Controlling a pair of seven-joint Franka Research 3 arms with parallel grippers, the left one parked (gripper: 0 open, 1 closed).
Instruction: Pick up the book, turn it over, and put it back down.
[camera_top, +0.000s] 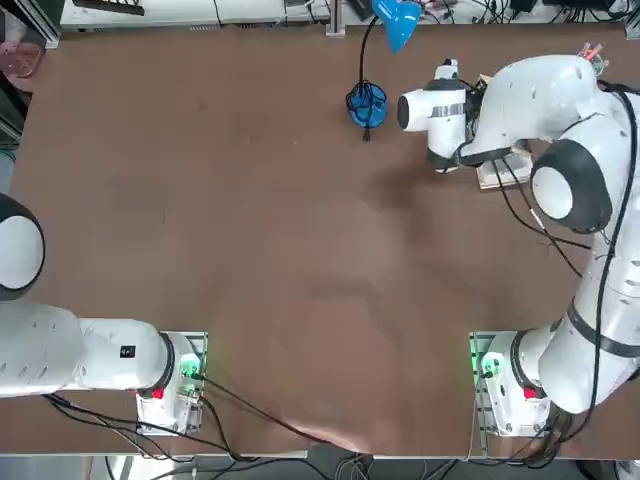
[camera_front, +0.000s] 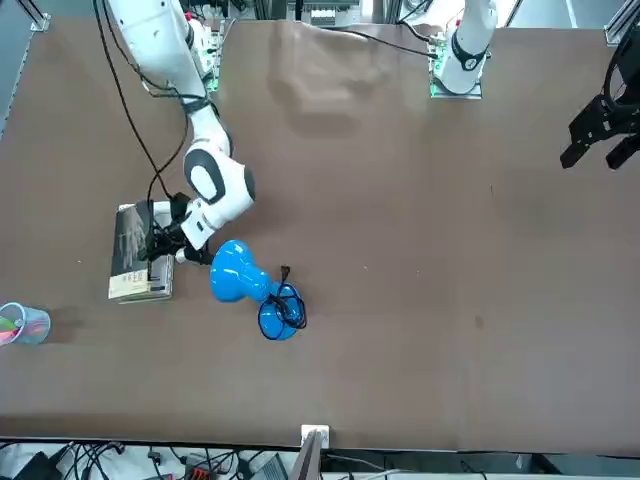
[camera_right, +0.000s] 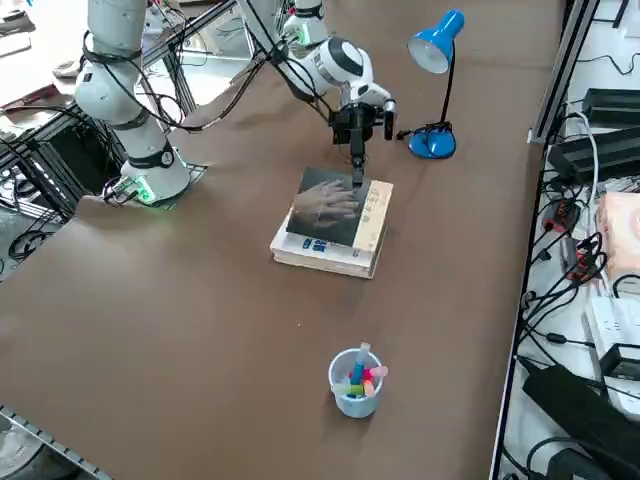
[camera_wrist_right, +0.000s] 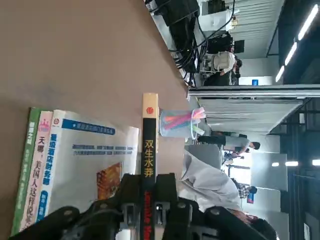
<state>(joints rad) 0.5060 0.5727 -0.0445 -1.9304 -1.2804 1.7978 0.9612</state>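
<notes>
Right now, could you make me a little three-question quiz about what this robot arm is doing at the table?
1. True or false: the right gripper is shut on the spine edge of the book.
2. What is the book held above? A) the bare table B) a stack of larger books C) the cup of pens
3. Fill in: the blue object standing near the stack is a desk ____.

Key: 1 true; its fingers clamp the dark spine in the wrist view. 2 B. 3 lamp.
</notes>
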